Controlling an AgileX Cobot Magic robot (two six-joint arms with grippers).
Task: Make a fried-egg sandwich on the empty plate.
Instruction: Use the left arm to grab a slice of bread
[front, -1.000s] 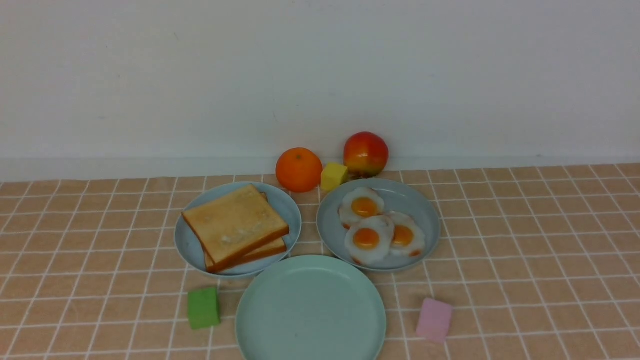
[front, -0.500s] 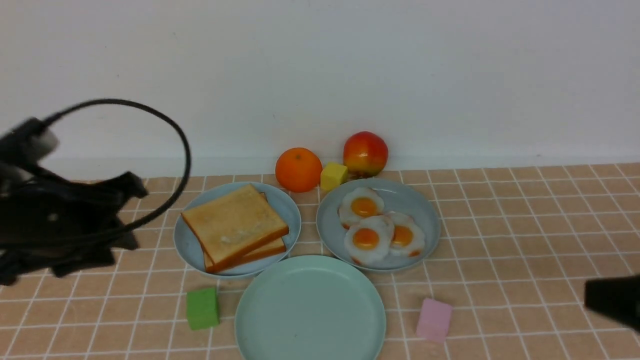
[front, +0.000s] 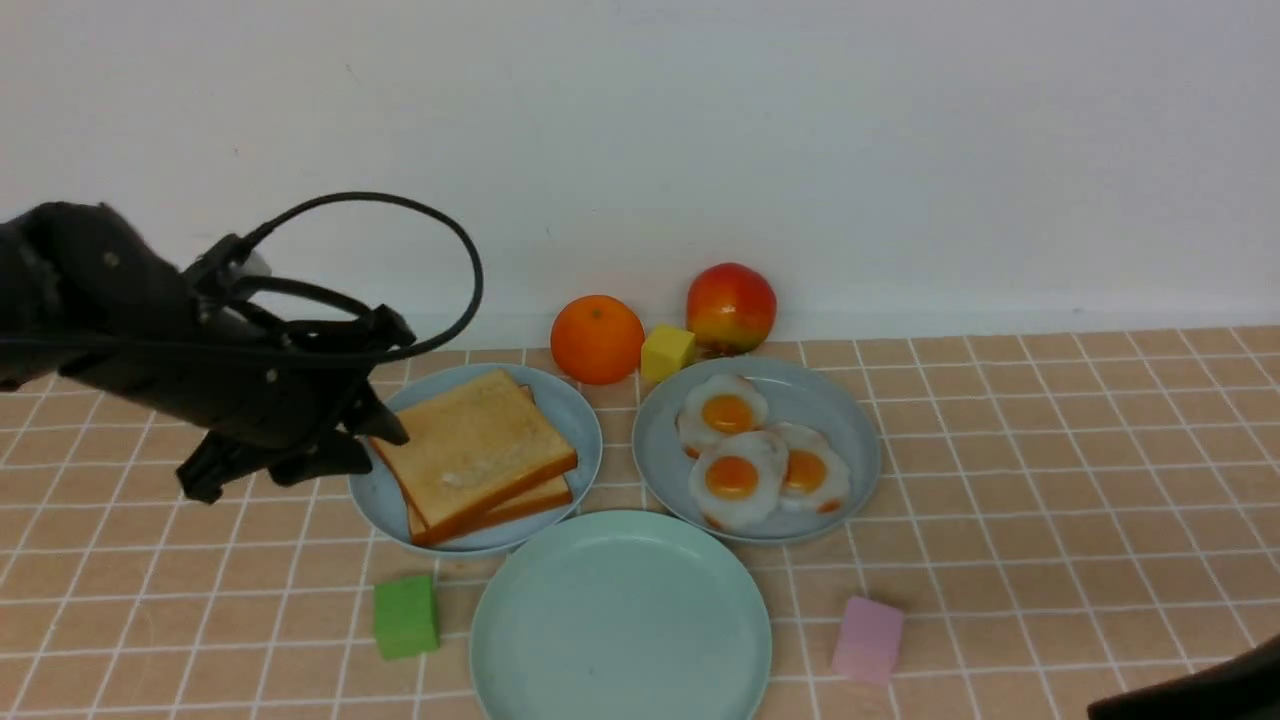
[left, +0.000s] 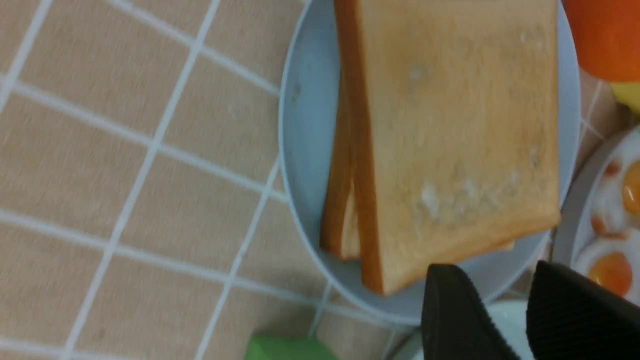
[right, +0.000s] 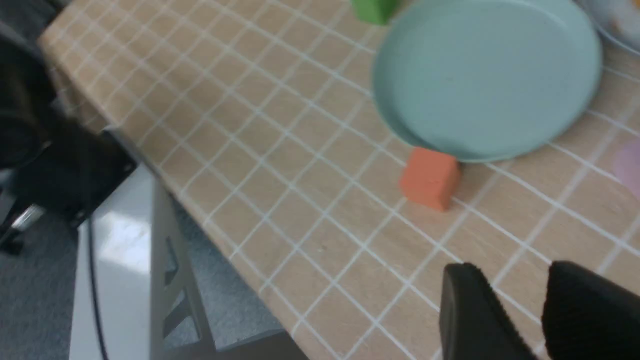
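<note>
Two golden toast slices (front: 470, 450) lie stacked on the light blue plate (front: 572, 408). Three fried eggs (front: 735, 478) lie on the grey-blue plate (front: 842, 420). The empty mint-green plate (front: 620, 620) sits in front of both. My left gripper (front: 398, 385) hovers at the toast plate's left rim, open and holding nothing. In the left wrist view the toast (left: 450, 125) lies just beyond that gripper (left: 495, 280). My right gripper (right: 510, 275) is open over bare cloth near the table's front edge, with the mint plate (right: 487, 75) farther off. Only a dark sliver of the right arm (front: 1190, 697) shows in the front view.
An orange (front: 597, 338), a yellow cube (front: 667, 352) and an apple (front: 731, 307) stand behind the plates by the wall. A green cube (front: 406, 616) and a pink cube (front: 868, 639) flank the mint plate. An orange-red cube (right: 430, 177) touches its near rim. The table edge (right: 165, 185) drops off nearby.
My left arm came in from the left and moved right up to the toast plate. The right arm appeared at the right edge, then dropped to the bottom right corner.
</note>
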